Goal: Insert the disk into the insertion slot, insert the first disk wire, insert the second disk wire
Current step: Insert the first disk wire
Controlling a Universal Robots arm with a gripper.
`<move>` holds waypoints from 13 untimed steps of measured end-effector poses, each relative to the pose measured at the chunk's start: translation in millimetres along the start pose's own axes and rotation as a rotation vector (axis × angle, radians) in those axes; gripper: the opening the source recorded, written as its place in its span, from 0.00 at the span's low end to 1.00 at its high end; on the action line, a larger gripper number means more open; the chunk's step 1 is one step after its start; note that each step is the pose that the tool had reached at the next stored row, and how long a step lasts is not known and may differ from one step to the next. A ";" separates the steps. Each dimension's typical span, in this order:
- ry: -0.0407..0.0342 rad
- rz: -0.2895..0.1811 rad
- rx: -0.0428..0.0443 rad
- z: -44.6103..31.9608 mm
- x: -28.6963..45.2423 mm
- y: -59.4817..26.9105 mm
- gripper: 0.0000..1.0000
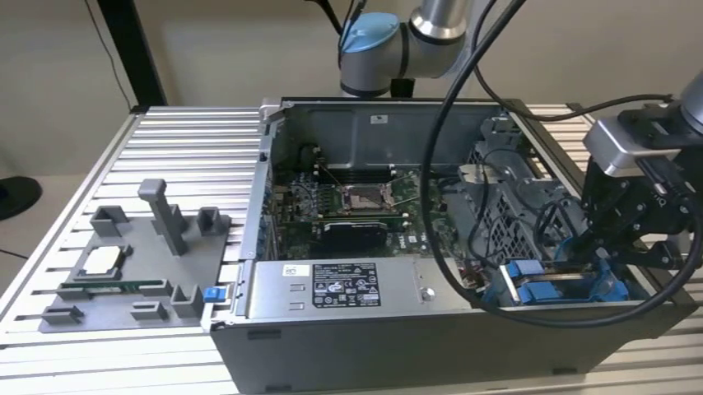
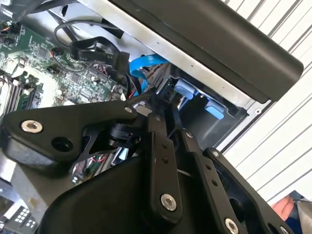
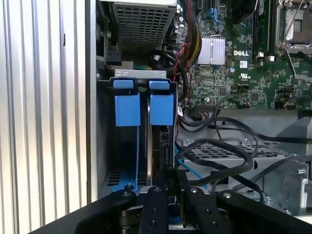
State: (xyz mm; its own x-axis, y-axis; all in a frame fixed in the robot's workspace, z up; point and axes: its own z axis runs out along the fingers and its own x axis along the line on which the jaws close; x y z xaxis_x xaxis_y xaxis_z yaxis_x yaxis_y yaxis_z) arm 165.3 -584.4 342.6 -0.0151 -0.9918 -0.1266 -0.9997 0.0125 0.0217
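Drive bay [image 3: 103, 146] in a corner of an open computer case [image 1: 439, 350], at the exterior view's right, with the gripper [image 1: 602, 265] lowered into it from above. In the first wrist view the bay shows two bright blue frame tabs [image 3: 126, 109] side by side. The disk [image 3: 161, 144] stands on edge in the compartment nearer the motherboard [image 3: 234, 68]. It appears only as a dark slab below its tab, its label hidden. The gripper sits directly over the disk's near end and its black linkage covers that end, so whether it is clamped on the disk or merely close cannot be told. Black cables [image 3: 219, 146] loop over the grey cage just beside the bay, their ends hidden. A thin blue cable [image 2: 144, 68] curls near the bay in the second wrist view. The grey labelled power-supply box [image 1: 329, 288] lies along the case's side nearest the exterior camera. A grey fixture tray [image 1: 121, 280] rests on the slotted table [image 1: 187, 140].
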 end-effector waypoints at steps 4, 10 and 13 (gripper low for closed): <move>0.0004 -0.004 -0.0007 0.6 0.0 0.0 0.00; 0.0009 -0.004 -0.0008 1.9 0.2 0.0 0.00; 0.0009 -0.004 -0.0008 3.0 0.3 0.0 0.00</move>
State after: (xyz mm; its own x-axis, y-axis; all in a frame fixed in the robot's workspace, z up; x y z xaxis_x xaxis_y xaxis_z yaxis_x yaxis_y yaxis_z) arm 165.2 -584.3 339.7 -0.0111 -0.9920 -0.1257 -0.9997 0.0084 0.0220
